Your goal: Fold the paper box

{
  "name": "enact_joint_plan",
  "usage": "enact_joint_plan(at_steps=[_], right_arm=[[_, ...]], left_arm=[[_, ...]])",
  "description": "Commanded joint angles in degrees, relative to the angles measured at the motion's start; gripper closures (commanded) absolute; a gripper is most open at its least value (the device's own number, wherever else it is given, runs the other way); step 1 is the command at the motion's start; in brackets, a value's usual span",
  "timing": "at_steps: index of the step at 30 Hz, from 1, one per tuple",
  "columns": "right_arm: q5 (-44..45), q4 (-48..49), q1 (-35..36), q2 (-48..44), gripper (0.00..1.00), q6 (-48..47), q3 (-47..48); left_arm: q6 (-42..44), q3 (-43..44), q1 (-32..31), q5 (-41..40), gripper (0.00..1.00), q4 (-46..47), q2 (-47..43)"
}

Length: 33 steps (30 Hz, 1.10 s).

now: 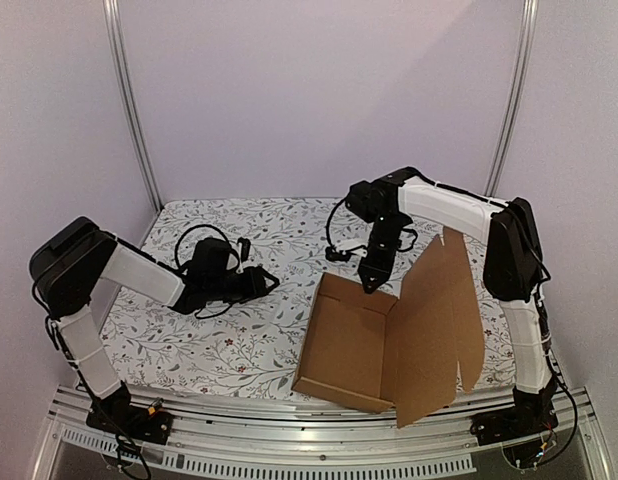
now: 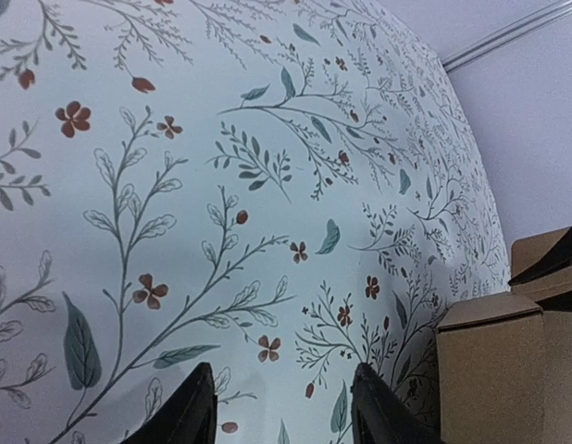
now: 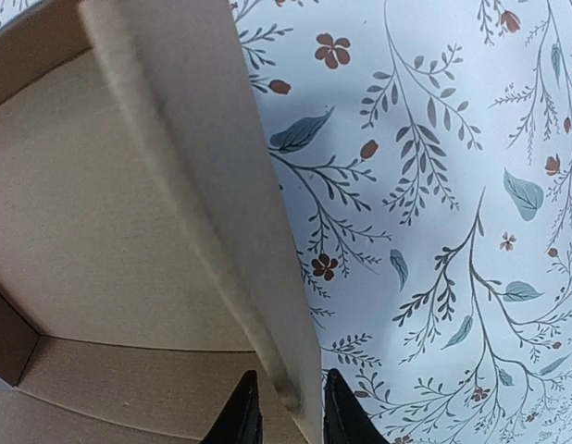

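One paper box (image 1: pixel 349 340) is seen at the near right of the table (image 1: pixel 219 350), its tray already formed and its lid panel (image 1: pixel 439 320) standing up on the right, presumably so that the inside can be reached. Farther in, on the left, the left pincer (image 1: pixel 267 283) is held well open and empty just above the cloth, clear of the work. At the tray's far wall the right pincer (image 3: pixel 291 402) is set astride the rim with a narrow gap, seemingly to seat that fold; whether the cardboard is pinched cannot be told.
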Motion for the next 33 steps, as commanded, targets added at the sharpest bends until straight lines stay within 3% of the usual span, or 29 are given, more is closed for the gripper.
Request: enact_joint_plan(at_steps=[1, 9, 15, 33], right_arm=[[-1.67, -3.01, 0.55, 1.21, 0.77, -0.45, 0.55], [1.43, -2.38, 2.1, 2.33, 0.71, -0.06, 3.01], [12.82, -1.51, 6.74, 3.01, 0.59, 0.08, 6.92], [13.51, -3.0, 5.33, 9.68, 0.52, 3.01, 6.36]], left_arm=[[-5.45, -1.37, -0.79, 4.4, 0.5, 8.16, 4.81], [-7.06, -2.17, -3.19, 3.62, 0.51, 12.3, 7.58], [-5.79, -4.69, -3.2, 2.68, 0.51, 12.87, 5.06], [-4.05, -9.9, -3.02, 3.37, 0.51, 16.67, 2.52]])
